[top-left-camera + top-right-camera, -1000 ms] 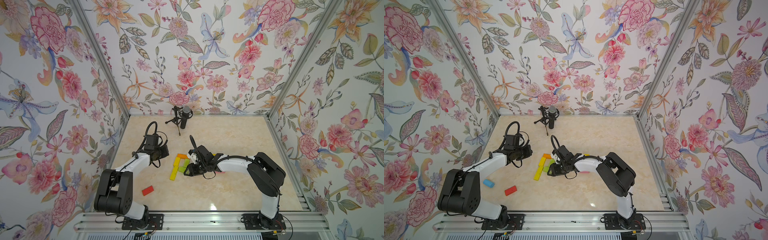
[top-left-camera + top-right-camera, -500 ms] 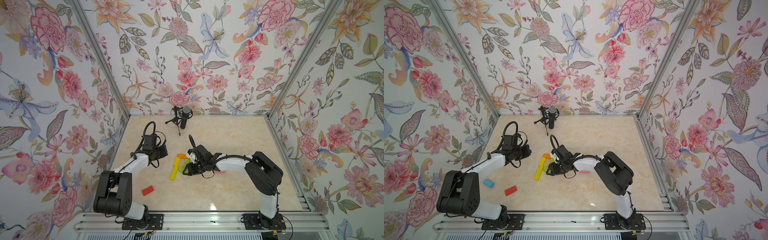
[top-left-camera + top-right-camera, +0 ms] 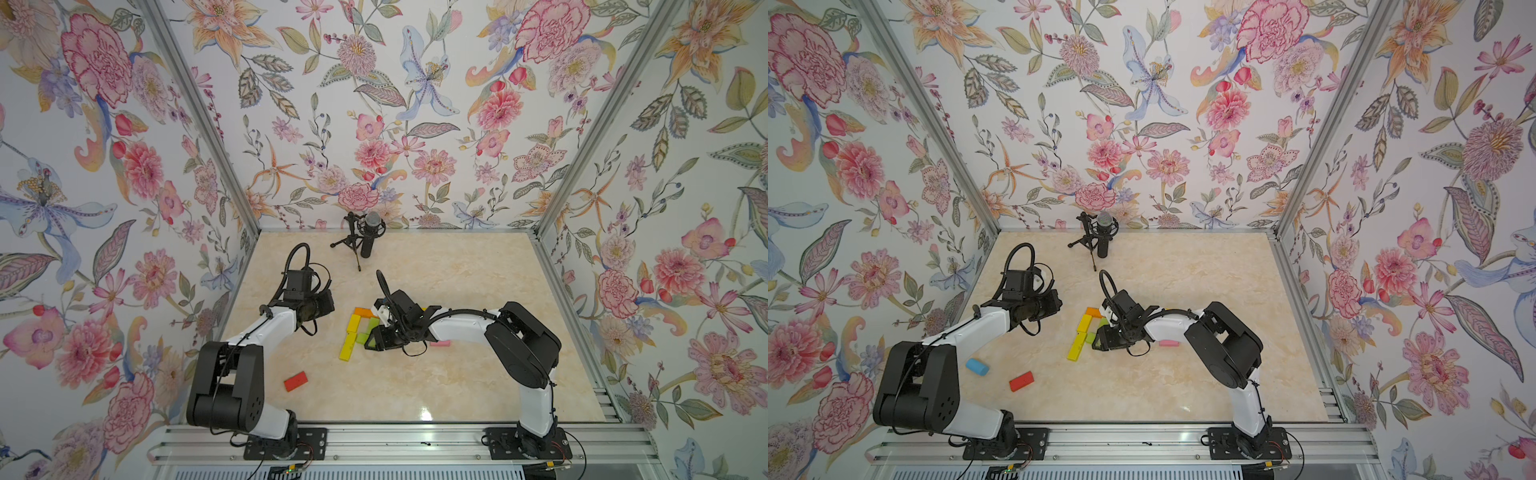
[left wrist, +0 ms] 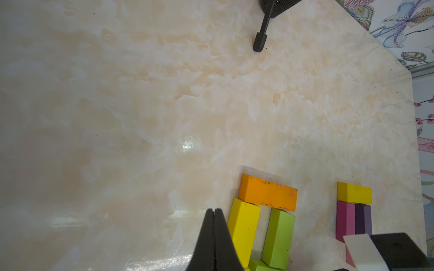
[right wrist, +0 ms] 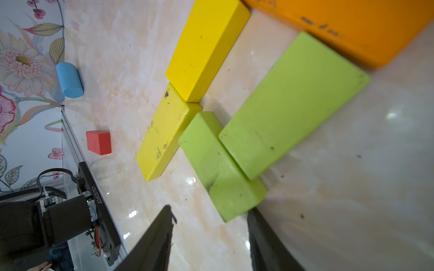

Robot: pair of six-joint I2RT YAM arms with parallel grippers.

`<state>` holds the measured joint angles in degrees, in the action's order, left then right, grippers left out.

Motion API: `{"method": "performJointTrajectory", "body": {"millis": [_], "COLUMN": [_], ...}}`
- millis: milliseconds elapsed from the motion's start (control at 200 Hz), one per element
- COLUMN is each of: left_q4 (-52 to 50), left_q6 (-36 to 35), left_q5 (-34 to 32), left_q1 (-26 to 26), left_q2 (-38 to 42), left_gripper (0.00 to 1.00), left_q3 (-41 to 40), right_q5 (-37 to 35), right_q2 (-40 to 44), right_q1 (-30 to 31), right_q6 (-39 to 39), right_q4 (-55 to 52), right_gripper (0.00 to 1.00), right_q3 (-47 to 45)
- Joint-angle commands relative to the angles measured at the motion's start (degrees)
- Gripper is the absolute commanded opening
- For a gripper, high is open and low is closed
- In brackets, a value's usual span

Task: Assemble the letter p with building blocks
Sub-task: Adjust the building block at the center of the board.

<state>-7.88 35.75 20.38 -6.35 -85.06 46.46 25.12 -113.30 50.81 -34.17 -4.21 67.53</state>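
Just in front of R claw (image 5: 210, 209): short lime bar (image 5: 220, 164), its end at the gap betw. the tips. Beyond, long lime bar (image 5: 293, 105) touches it; near yellow bar (image 5: 166, 133) & far yellow bar (image 5: 206, 47) run end to end alongside; orange bar (image 5: 352, 28) farthest. R jaws apart, gripping nothing. L claw (image 4: 213, 234) pinched together, empty, just beside far yellow bar. Well off: red block (image 5: 98, 142), blue cylinder (image 5: 69, 79).

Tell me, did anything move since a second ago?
The right arm slid a tiny bit to its left; its open right hand stayed by the lime green block. Nothing was grabbed or dropped. The left hand stayed shut. The orange block, red block and pink block kept their places.
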Motion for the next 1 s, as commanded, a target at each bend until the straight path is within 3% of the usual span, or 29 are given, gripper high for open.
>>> {"method": "performJointTrajectory", "body": {"millis": [0,756,996], "left_q4": [-1.1,-2.4,-3.0], "left_q6": [-1.3,-2.0,-1.8], "left_q5": [0.3,0.9,0.5], "left_q1": [0.7,1.3,1.3], "left_q2": [1.6,2.5,3.4], "left_gripper": [0.0,0.0,0.0], "left_q3": [-0.8,-0.7,-0.8], "right_q5": [0.5,1.3,0.2], "right_q2": [-1.6,-2.8,0.4], "right_q1": [-0.4,-0.7,-1.0], "right_q6": [-0.2,-0.5,-0.9], "right_q4": [0.4,0.4,0.3], "right_gripper": [0.51,0.51,0.51], "right_q3": [1.8,3.8,1.2]}}
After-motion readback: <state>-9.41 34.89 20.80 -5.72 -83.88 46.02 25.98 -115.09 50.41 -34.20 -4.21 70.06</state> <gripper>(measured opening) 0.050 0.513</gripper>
